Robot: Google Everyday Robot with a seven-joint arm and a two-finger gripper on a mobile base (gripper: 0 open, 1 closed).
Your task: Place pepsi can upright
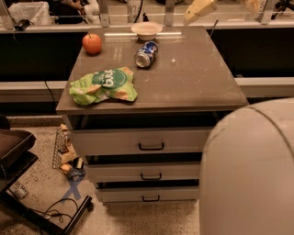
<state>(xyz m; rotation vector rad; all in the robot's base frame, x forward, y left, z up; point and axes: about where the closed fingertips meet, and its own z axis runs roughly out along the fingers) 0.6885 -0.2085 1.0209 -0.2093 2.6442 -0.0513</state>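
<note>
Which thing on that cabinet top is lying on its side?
The pepsi can, lying flat between the white bowl and the green bag; the bowl sits upright. The gripper hangs above the far edge of the cabinet, right of the bowl.

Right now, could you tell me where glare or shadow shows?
Camera view: warm, dim light; glare streak on the tabletop by the bowl; pepsi can lit, lying on its side; drawer gaps in shadow; gripper at the top edge.

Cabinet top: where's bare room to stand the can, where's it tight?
Free: the right half of the cabinet top, from the pepsi can to the right edge. Crowded: apple, bowl and can at back-left, chip bag front-left. Gripper hangs over the back edge, right of the bowl.
</note>
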